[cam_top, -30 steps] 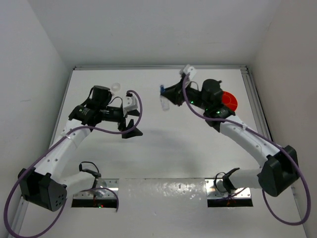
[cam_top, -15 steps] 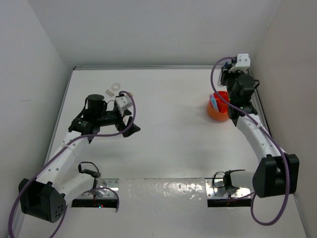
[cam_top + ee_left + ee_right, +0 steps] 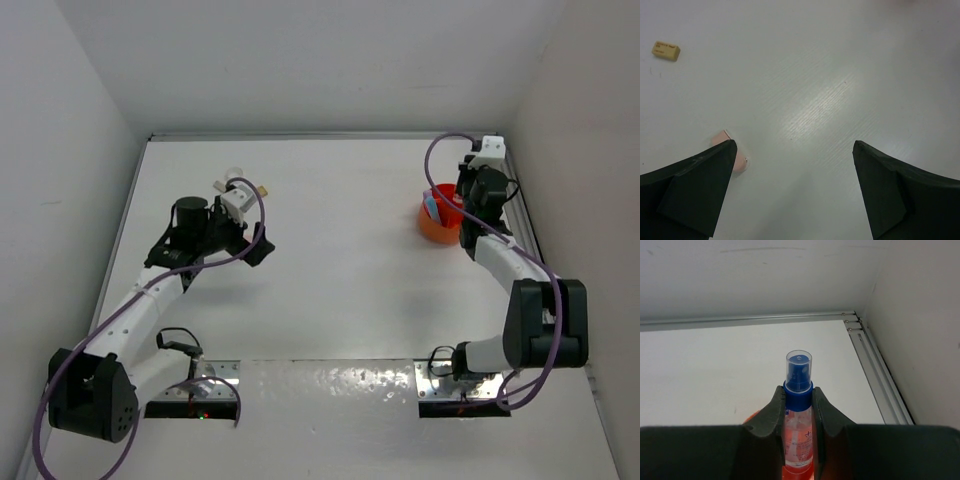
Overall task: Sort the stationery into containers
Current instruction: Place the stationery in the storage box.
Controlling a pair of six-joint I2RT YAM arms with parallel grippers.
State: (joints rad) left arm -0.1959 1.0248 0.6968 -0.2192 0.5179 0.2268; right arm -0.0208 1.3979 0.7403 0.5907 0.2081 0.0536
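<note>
The right pincer (image 3: pixel 799 392) is clamped on the bottle (image 3: pixel 799 410) just below its blue collar, one finger at each side. In the right wrist view the bottle's long axis runs straight along the fingers, with the clear-topped blue cap pointing to 12 o'clock, toward the far wall. The orange tub (image 3: pixel 754 416) shows at the bottle's lower end, though contact cannot be told. From above, the tub (image 3: pixel 432 230) sits at about 2 o'clock on the white counter (image 3: pixel 340 260), near the right rail and hard against the right arm's wrist.

At about 10 o'clock the left pincer (image 3: pixel 792 150) hangs with its fingers spread wide – nothing between them. A pink piece (image 3: pixel 737 162) lies half hidden behind its left finger, and a beige block (image 3: pixel 666 50) lies well apart at 10 o'clock in that view.
</note>
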